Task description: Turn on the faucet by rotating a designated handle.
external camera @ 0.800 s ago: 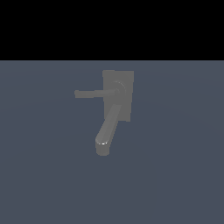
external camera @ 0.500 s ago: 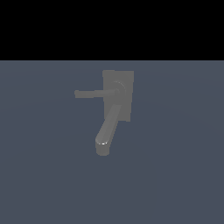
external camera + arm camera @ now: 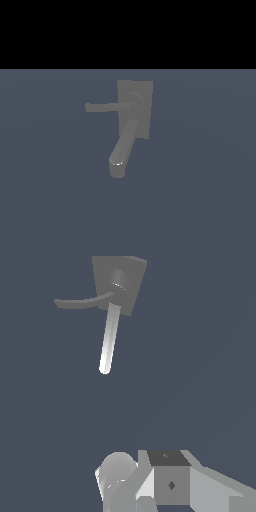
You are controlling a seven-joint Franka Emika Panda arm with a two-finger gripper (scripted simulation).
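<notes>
Approaching phase by the look of it: the faucet (image 3: 134, 112) is sitting on the grey floor with its flat back plate (image 3: 142, 90) lying flat, the round hub (image 3: 134, 101) on it, the thick curved spout (image 3: 121, 150) running toward 7 o'clock in the exterior view, and the handle (image 3: 107, 106) pointing toward 9 o'clock from the hub. No arm is showing in the exterior view. In the wrist view the handle (image 3: 109, 338) is appearing as a grey curved lever, well apart from the robot hardware (image 3: 170, 483) at the frame edge; the gripper itself is not identifiable there, so I cannot tell how the jaws are standing.

Risks, as judged:
- The handle is thin; a slightly offset descent is likely sliding past it or landing on the spout instead.
- Contact close to the hub is giving little leverage, so the lever may be stalling.
- Pushing at the thickened tip (image 3: 88, 107) at a slant is risking slipping off the end.
- Pressing downward rather than sideways is jamming the lever, not rotating it.
</notes>
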